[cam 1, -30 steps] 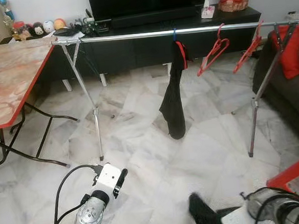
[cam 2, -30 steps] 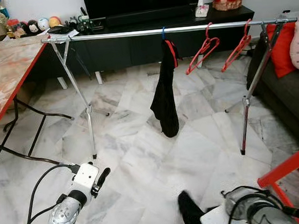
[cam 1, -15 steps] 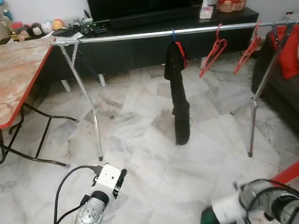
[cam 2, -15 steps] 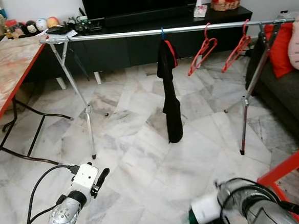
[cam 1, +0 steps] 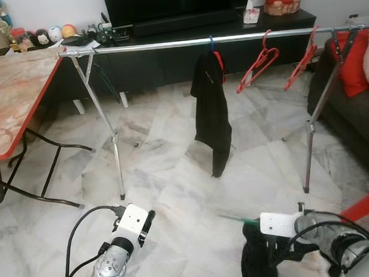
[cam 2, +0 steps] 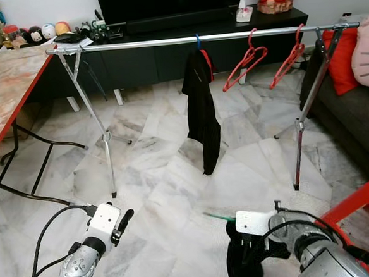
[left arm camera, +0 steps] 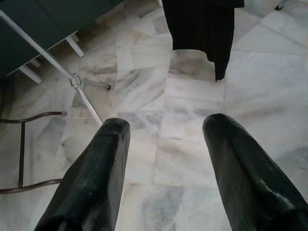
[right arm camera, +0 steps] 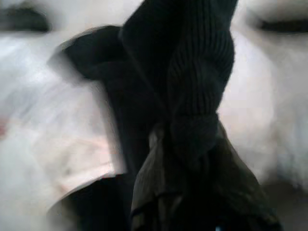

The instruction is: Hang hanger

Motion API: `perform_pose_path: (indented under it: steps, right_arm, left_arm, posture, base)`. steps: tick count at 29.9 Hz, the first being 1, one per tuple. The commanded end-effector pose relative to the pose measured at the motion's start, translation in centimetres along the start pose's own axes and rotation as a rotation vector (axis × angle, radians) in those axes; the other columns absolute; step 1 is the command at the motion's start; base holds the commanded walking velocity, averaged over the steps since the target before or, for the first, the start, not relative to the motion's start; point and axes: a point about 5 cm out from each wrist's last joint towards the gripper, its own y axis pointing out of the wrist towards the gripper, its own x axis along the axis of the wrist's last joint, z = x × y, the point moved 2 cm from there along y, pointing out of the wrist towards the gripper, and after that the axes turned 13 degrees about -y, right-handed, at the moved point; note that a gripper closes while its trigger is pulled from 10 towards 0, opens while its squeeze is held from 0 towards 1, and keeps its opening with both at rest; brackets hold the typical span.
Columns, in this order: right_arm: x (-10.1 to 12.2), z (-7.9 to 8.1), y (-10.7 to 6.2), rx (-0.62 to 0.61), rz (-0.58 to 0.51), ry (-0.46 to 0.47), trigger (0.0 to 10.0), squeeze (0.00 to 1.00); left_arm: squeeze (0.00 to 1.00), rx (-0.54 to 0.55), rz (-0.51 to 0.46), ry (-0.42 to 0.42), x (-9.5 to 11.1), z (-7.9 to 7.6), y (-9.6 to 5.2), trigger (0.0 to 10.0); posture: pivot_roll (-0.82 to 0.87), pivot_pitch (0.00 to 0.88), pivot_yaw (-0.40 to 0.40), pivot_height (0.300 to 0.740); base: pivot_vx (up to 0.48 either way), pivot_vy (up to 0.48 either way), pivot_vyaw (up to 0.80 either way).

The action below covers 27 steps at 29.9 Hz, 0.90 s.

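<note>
One tool [cam 1: 259, 260] behind bunched black cloth [cam 1: 255, 268]

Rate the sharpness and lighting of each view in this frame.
Eye views: evenly lit and sharp on the rail and hanging black garment, slight smear at the right claw. Left wrist view: crisp, open left claw over marble floor. Right wrist view: heavily blurred, dark cloth up close.

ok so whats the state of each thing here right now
silver clothes rail: standing, upright
black garment on the rail: hanging
two red plastic hangers: hanging bare, tilted
left gripper: open, holding nothing
right gripper: shut on dark bunched cloth
red-edged marble folding table: unfolded
</note>
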Motion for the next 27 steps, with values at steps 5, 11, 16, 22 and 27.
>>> perform_pose_path:
  steps: [5, 11, 16, 22, 27]
  right_arm:
    - [-1.5, 4.6, 0.0, 0.309, 0.063, -0.341, 0.0, 0.46]
    - [-2.2, 3.3, -0.1, 0.208, 0.123, -0.303, 0.0, 0.42]
    - [-1.7, 0.8, -0.1, 0.009, 0.111, -0.007, 0.0, 0.0]
    - [-1.4, -3.4, -0.8, -0.308, 0.044, 0.69, 0.0, 0.0]
    - [0.1, -4.6, -0.9, -0.294, -0.016, 0.601, 0.0, 0.0]
  left_arm:
    - [0.0, 0.008, 0.02, 0.009, -0.4, 0.0, -0.2, 10.0]
    - [0.0, 0.007, 0.023, 0.007, -0.5, -0.1, -0.3, 10.0]
    - [0.0, 0.011, 0.023, 0.005, -0.6, -0.1, -0.4, 10.0]
    - [0.0, 0.023, 0.026, 0.002, -0.7, -0.1, -0.5, 10.0]
    - [0.0, 0.019, 0.024, -0.017, -0.7, 0.0, -0.6, 10.0]
  posture:
    - [-0.16, 0.018, 0.012, 0.74]
    - [-0.16, 0.02, 0.012, 0.74]
    - [-0.16, 0.026, 0.007, 0.74]
    - [-0.16, 0.031, 0.006, 0.74]
    - [-0.15, 0.035, 0.004, 0.74]
  base:
    - [0.0, 0.0, 0.0]
    - [0.0, 0.0, 0.0]
    - [0.0, 0.0, 0.0]
    - [0.0, 0.0, 0.0]
    - [0.0, 0.0, 0.0]
